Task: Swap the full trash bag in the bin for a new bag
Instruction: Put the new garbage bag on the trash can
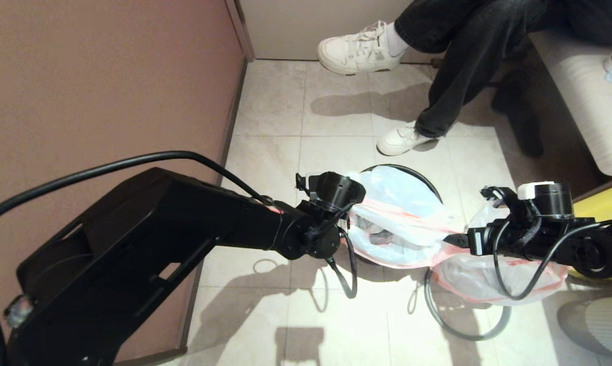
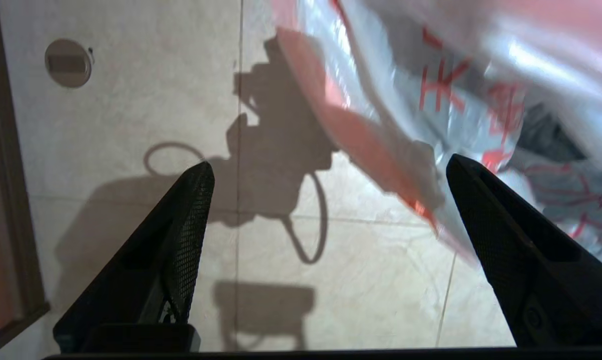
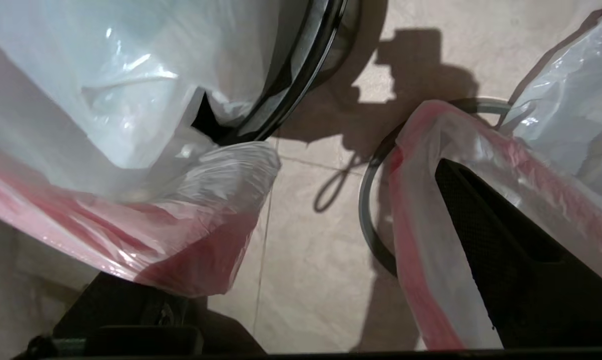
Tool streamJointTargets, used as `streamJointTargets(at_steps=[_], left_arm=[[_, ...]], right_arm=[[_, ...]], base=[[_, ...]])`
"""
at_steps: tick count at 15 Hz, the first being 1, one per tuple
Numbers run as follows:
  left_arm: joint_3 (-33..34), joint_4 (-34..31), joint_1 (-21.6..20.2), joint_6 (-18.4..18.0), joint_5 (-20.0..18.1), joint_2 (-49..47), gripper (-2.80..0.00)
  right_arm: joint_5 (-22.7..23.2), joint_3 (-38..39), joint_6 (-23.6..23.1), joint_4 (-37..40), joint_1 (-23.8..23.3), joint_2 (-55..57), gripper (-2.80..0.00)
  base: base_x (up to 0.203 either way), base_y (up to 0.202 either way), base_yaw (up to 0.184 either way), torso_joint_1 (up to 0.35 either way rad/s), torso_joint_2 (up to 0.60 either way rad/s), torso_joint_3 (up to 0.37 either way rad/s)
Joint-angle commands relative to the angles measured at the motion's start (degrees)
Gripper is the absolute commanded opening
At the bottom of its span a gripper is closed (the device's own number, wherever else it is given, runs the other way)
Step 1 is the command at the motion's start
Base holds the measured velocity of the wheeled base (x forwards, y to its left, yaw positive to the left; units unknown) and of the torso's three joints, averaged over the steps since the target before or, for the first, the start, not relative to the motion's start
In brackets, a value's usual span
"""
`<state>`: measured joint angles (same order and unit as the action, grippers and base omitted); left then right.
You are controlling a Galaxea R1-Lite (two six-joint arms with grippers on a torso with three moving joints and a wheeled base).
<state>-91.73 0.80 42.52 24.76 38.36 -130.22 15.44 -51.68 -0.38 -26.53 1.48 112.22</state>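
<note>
New bag [image 1: 402, 213] draped over bin [image 1: 428, 178], rim not tucked; full trash bag [image 1: 489, 279] on floor beside (grey hoop [image 1: 463, 325] loose); left claw [image 2: 331, 200] and right claw [image 3: 331, 260] both spread wide, gripping nothing

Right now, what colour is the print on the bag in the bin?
Red, on the new bag; the left wrist view shows it best.

New bag [image 1: 402, 213] in bin [image 1: 428, 179]; full trash bag [image 1: 489, 277] probably just right.
</note>
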Motion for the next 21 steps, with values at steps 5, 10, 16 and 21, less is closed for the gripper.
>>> streamJointTargets(at_steps=[5, 10, 16, 21], left_arm=[[0.89, -5.8, 1.32, 2.84, -4.09, 2.48, 0.0], [0.86, -8.79, 1.95, 3.23, -4.43, 2.35, 0.0], [-1.79, -9.02, 3.75, 6.23, -8.76, 1.3, 0.0], [-17.98, -24.78, 5.43, 16.32, -10.02, -6.83, 0.0]], right_arm=[[6.65, -0.81, -2.35, 7.74, -2.48, -3.52, 0.0], [7.93, -0.73, -13.16, 17.99, -3.1, -4.58, 0.0], [19.72, -0.62, -13.33, 17.64, -5.01, -2.94, 0.0], [19.72, -0.44, -13.15, 16.51, -4.99, -2.53, 0.0]], base=[[0.0, 0.0, 0.0, 0.0, 0.0, 0.0], [0.0, 0.0, 0.0, 0.0, 0.0, 0.0], [0.0, 0.0, 0.0, 0.0, 0.0, 0.0], [0.0, 0.0, 0.0, 0.0, 0.0, 0.0]])
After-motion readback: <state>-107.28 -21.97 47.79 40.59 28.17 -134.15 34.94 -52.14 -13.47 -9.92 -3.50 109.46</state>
